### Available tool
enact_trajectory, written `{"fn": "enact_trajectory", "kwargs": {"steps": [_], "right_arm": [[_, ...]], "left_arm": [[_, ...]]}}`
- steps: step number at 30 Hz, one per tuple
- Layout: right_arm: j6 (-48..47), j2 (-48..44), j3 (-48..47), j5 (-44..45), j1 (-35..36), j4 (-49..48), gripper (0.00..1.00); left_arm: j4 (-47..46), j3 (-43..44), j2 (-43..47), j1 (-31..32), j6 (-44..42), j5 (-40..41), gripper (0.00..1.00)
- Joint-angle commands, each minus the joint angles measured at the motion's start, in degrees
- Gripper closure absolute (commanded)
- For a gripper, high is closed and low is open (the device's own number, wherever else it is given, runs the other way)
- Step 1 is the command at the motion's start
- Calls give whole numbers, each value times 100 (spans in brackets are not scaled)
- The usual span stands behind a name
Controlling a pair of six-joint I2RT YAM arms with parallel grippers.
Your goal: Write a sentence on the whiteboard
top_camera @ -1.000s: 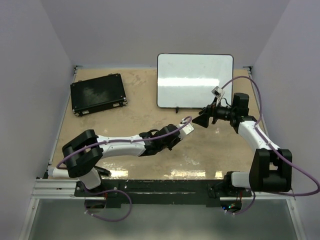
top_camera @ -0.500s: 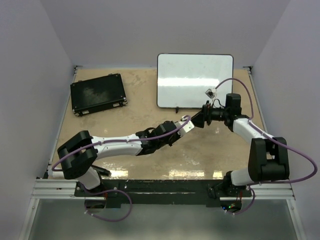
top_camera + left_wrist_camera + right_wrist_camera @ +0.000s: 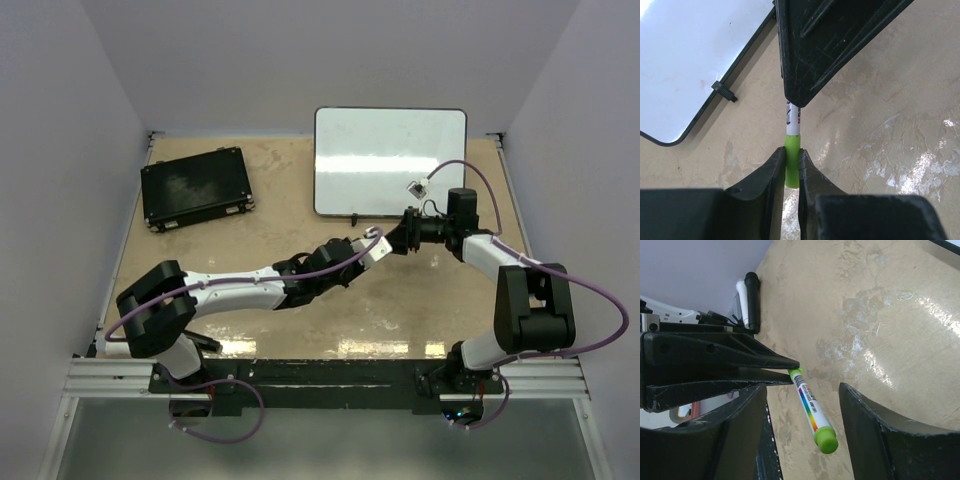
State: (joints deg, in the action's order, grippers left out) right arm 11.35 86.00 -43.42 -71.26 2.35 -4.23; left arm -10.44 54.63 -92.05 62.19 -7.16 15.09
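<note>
Brought right gripper [image 3: 802, 387] closer, just off near edge of whiteboard [image 3: 390, 160]. Narrowed jaws, yet left them apart, straddling green marker [image 3: 810, 407] without touching. Kept left gripper [image 3: 792, 159] pinched on marker's green end. Perhaps meant uncapping or handover, cap end unclear. Found no sentence written. Showed straddle gap only from right wrist, pinch from both wrists.

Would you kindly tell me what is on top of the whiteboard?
No writing shows on the whiteboard, only glare. The right arm and its cable cover its near right corner.
</note>
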Motion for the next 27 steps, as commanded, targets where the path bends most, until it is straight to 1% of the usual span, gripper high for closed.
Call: {"fn": "enact_trajectory", "kwargs": {"steps": [1,4,5,7,8,10,12,13,14,18,19,20,21,22,23,25,26,27], "right_arm": [[183,-4,-79,-318,29,-280,38],[236,5,-79,-405,29,-341,42],[253,22,-70,-414,29,-350,47],[271,31,-70,-432,29,-377,51],[279,31,-79,-458,20,-386,56],[288,31,-70,-467,29,-394,62],[297,22,-70,-564,29,-421,72],[306,5,-70,-590,29,-421,91],[297,-4,-70,-590,29,-430,100],[201,-65,-105,-608,29,-386,100],[183,-83,-114,-608,37,-351,100],[139,-127,-158,-608,29,-298,100],[-18,-153,-184,-608,29,-141,100],[-106,-179,-211,-591,20,-61,100],[-194,-249,-228,-564,29,9,100],[-440,-329,-255,-660,29,132,100],[-563,-407,-272,-678,29,202,100],[-756,-434,-272,-730,29,290,100]], "left_arm": [[-380,302,-94,-58,-128,-112,100],[-371,346,-173,-76,-128,-120,100],[-371,355,-208,-76,-128,-129,100],[-371,390,-225,-85,-128,-156,100],[-363,399,-243,-85,-137,-156,100],[-371,417,-261,-85,-146,-191,100],[-371,426,-270,-93,-146,-182,100],[-371,426,-261,-93,-154,-156,100],[-380,417,-252,-102,-163,-138,100],[-503,242,-68,-155,-84,-68,100],[-564,189,11,-190,12,-59,96],[-600,127,203,-216,65,-85,86],[-652,-65,327,-234,118,-103,69],[-801,-197,467,-278,214,-190,61],[-854,-320,765,-304,276,-260,49],[-925,-689,1056,-418,425,-566,39],[-916,-786,1310,-480,461,-743,32],[-899,-935,1417,-541,504,-884,29]]}}
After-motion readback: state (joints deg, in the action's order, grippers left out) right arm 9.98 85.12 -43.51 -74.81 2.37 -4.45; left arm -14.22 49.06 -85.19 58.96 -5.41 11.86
